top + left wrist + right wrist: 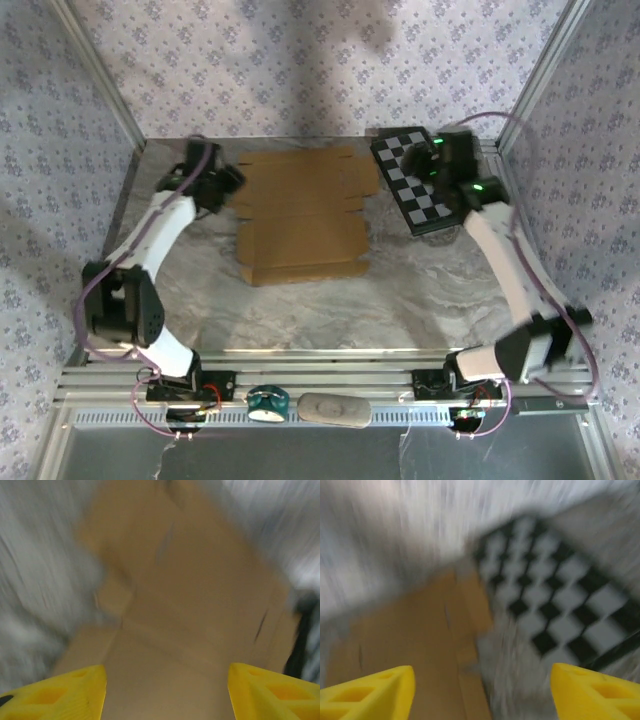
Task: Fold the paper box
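The paper box [300,215] is a flat brown cardboard sheet with flaps and creases, lying on the marble tabletop at the middle back. My left gripper [225,185] hangs over the sheet's left edge. In the blurred left wrist view the cardboard [190,595] spreads below the left gripper [166,669], whose yellow fingers stand wide apart with nothing between them. My right gripper [432,160] is over the back right, to the right of the sheet. In the right wrist view the right gripper [482,669] is open above a checkerboard panel.
A black-and-grey checkerboard panel [415,180] lies right of the sheet, under the right arm, and appears again as the checkerboard [555,595]. Metal frame posts and patterned walls close the sides and back. A teal object [267,403] and a grey oval [334,409] rest on the front rail.
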Robot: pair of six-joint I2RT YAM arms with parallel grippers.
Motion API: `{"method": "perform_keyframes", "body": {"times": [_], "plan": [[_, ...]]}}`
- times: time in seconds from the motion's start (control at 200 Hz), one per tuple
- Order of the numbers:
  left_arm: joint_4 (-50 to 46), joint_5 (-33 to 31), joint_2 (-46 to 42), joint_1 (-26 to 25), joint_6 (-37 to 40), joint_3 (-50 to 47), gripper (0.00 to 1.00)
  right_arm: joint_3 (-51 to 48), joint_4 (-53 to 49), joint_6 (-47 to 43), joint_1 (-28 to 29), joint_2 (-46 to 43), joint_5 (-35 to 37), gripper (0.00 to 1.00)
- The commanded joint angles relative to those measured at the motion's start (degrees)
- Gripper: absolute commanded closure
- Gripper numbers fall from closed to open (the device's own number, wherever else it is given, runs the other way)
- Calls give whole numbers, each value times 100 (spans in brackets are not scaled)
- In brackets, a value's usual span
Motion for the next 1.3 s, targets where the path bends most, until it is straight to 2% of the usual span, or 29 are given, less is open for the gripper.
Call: {"method": "perform_keyframes", "body": {"times": [0.0, 0.08, 0.2, 0.29, 0.365, 0.42, 0.53, 0.7, 0.88, 0.964, 1.074, 1.179, 1.294], "plan": [[-1365, 735, -133, -683, -312, -80, 37, -127, -1435, 280, 507, 481, -797, 32], [-1145, 1048, -89, -965, -344, -380, 40, -112, -1582, 230, 678, 863, -1091, 32], [-924, 1421, 276, -1327, -260, -596, 47, -136, -1535, 22, 586, 1372, -1496, 32], [-805, 1602, 617, -1542, -239, -630, 48, -76, -1437, -190, 508, 1735, -1654, 33], [-619, 1801, 843, -1601, -263, -780, 47, 74, -1375, -302, 422, 2034, -1743, 33], [-616, 1927, 965, -1594, -374, -989, 50, 234, -1351, -342, 346, 2229, -1775, 34], [-451, 1807, 830, -1589, -423, -1518, 52, 625, -1305, -347, 127, 2536, -1875, 34], [-895, 1642, 248, -1263, -114, -2353, 53, 1261, -1276, -278, -167, 2906, -1988, 34], [-1426, 1555, -788, -168, 303, -3115, 54, 1856, -1242, -59, -311, 3411, -2129, 34], [-1780, 1534, -1157, 151, 416, -2809, 54, 2137, -1232, 44, -320, 3658, -2147, 34], [-1582, 1939, -1220, 20, 7, -2053, 53, 2470, -1193, 192, -339, 3955, -2159, 35], [-1361, 1975, -714, -458, -327, -958, 53, 2635, -1155, 320, -353, 4143, -2192, 36], [-961, 2136, 385, -885, -476, 66, 53, 2569, -1096, 470, -355, 4158, -2110, 37]]}}
